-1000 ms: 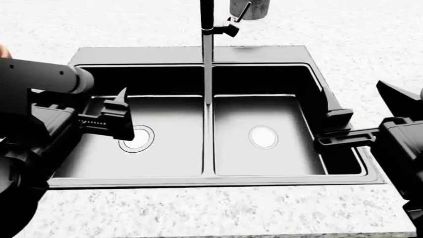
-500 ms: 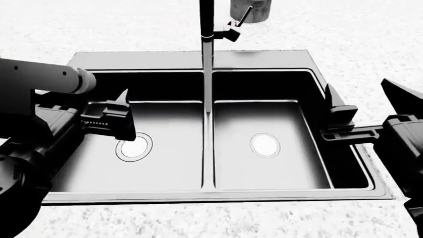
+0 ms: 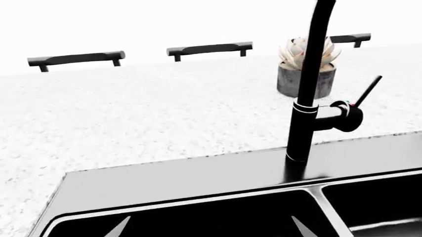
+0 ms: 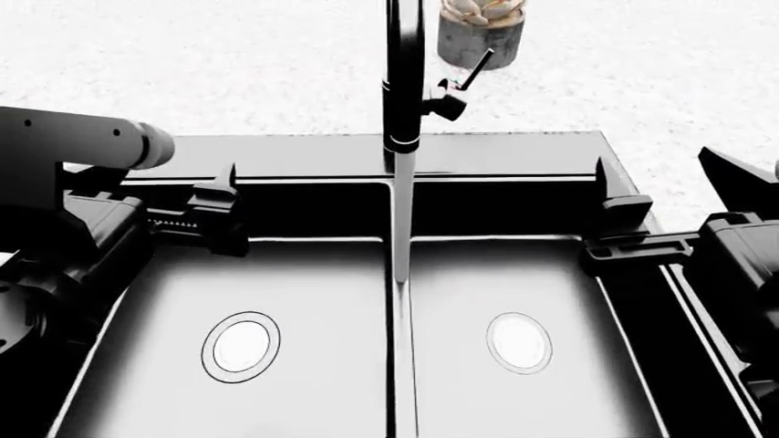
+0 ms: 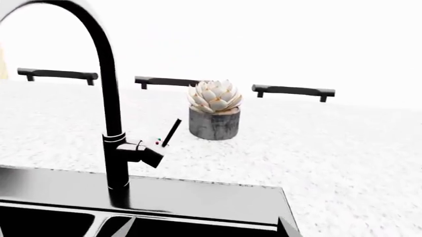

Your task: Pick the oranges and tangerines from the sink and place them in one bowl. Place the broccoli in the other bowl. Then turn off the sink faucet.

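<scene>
Hovering over the left basin's back wall, the left gripper (image 4: 217,214) shows spread fingers with nothing between them; the right gripper (image 4: 615,228) hangs at the sink's right rim, one finger upright, its bar across, and whether it is spread or pressed together cannot be told. One sink (image 4: 305,155) holds two basins, each with one round silver drain (image 4: 241,345), and both basins are bare of fruit and broccoli. One faucet (image 4: 403,82) stands at the centre of the back deck, a pale stream of water (image 4: 402,219) falling from it onto the divider. Its single lever (image 5: 171,132) tilts up and away from the spout. One potted succulent (image 5: 214,114) sits on the speckled counter (image 3: 132,128) behind the faucet. Only the wrist views show three dark seat backs behind the counter's far edge; only the head view shows the drains and stream.
</scene>
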